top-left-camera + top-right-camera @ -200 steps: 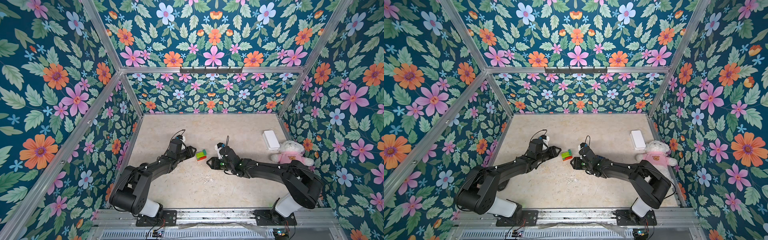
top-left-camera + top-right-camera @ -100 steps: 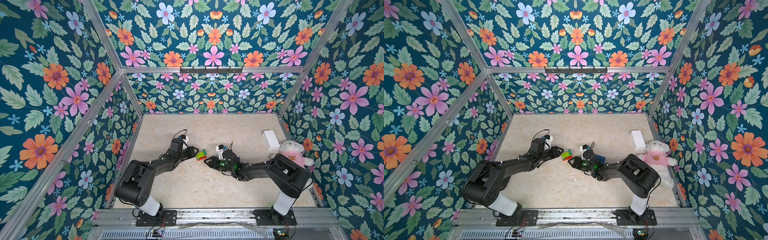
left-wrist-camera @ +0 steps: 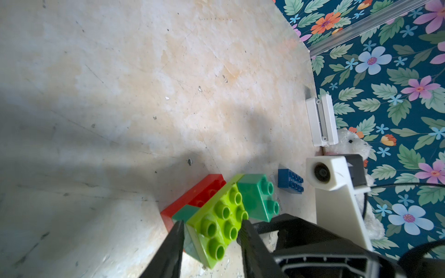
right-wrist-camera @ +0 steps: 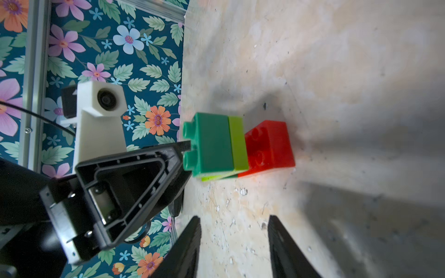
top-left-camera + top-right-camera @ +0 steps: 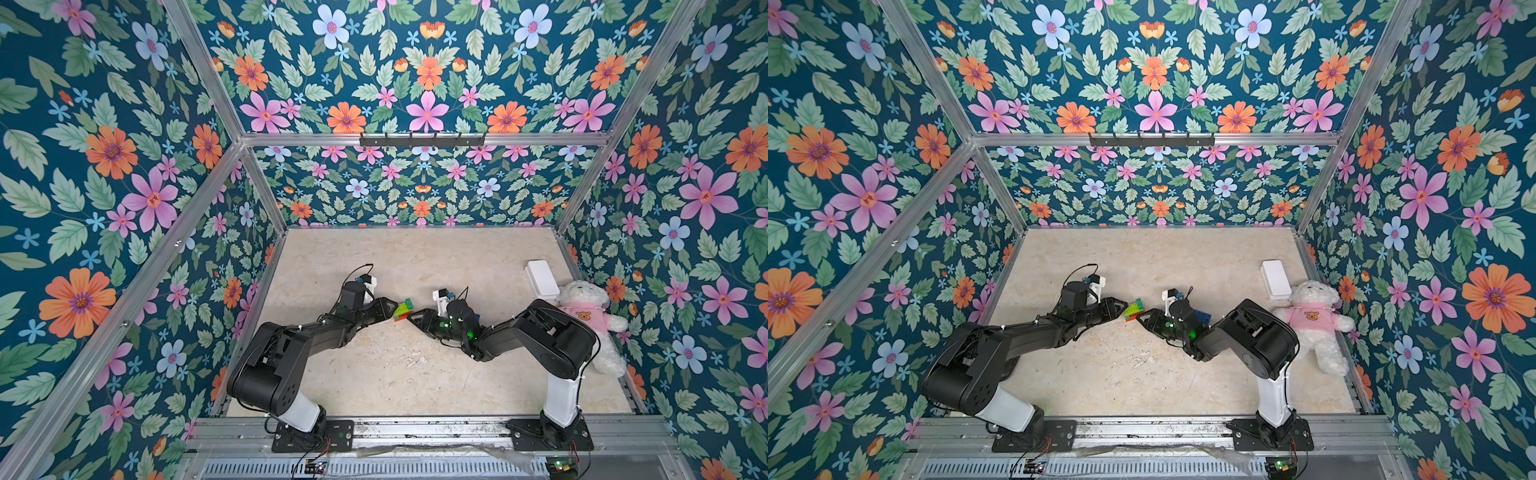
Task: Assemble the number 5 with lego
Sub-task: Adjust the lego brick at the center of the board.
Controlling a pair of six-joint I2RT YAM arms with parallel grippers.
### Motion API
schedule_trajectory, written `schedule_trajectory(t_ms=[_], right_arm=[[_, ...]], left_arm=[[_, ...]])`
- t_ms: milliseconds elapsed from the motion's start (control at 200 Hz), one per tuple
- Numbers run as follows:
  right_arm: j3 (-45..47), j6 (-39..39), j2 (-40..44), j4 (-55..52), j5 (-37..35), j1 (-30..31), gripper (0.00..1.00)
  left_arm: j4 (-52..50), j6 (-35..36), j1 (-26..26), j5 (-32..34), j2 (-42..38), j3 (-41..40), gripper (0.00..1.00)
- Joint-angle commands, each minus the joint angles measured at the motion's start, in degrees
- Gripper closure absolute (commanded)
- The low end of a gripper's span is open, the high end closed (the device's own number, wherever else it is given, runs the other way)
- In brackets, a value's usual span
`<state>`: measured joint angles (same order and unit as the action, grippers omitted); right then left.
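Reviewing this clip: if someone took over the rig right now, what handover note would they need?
Left gripper: shut on the lime-green brick of the part-built stack.
Right gripper: open, empty, short of the stack.
Things: the red brick is at the bottom, then the lower dark-green brick, the lime-green brick, and the upper dark-green brick. The blue brick lies loose on the table, apart from the stack.
Done: red, lime and both dark-green bricks are stacked.
Left: pick up the blue brick and add it, probably onto the upper dark-green brick, to finish the 5.
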<state>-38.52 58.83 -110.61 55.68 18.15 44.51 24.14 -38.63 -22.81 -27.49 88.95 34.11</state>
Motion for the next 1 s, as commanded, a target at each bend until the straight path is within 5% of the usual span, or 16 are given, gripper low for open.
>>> schedule_trajectory(t_ms=[0,435,995], right_arm=[[-0.9,1.2,-1.1,3.3,0.9,-0.3,0.53],[-1.9,2.3,-3.8,5.8,2.2,-2.0,0.55],[-3.9,1.7,-5.1,6.0,4.1,-3.2,0.56]], left_arm=[[0.7,0.9,0.0,1.3,-0.5,0.1,0.57],[1.9,0.8,-0.6,0.2,3.7,4.0,0.55],[5.0,-2.1,-2.9,-0.2,-0.1,-3.0,0.58]])
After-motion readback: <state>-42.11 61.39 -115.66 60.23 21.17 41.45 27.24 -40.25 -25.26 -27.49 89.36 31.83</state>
